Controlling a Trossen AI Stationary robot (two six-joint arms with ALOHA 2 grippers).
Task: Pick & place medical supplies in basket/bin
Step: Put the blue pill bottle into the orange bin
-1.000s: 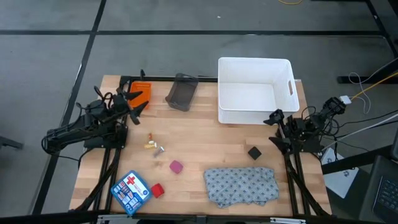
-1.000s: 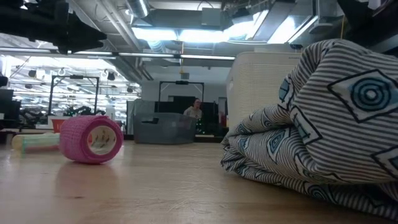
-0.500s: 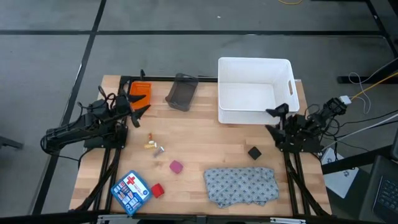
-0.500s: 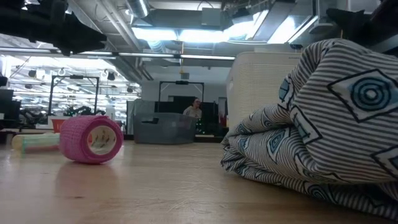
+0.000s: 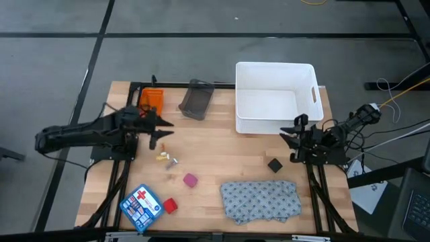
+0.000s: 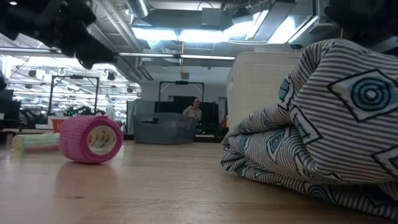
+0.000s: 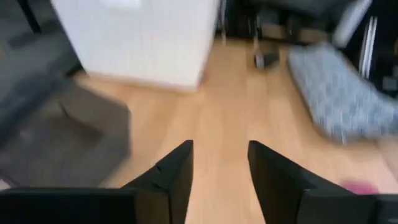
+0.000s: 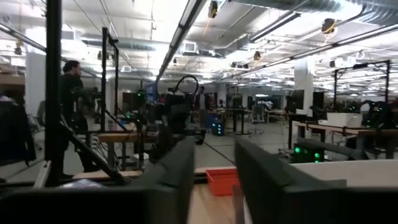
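Note:
On the wooden table lie small vials, a pink roll, a red roll, a black block and a grey patterned cloth. A white bin stands at the far right. My left gripper hovers above the table just beyond the vials, open, with nothing between its fingers. My right gripper hangs near the bin's near right corner, beyond the black block. It is open and holds nothing.
A grey container and an orange item sit at the far left. A blue first-aid box lies at the near left corner. Bare wood lies between the vials and the black block. A person stands in the room beyond.
My left gripper has swung from beside the orange item toward the table's right and near edges, ending above the wood just beyond the vials. My right gripper has shifted a little toward the far and left edges. Nothing on the table has moved.

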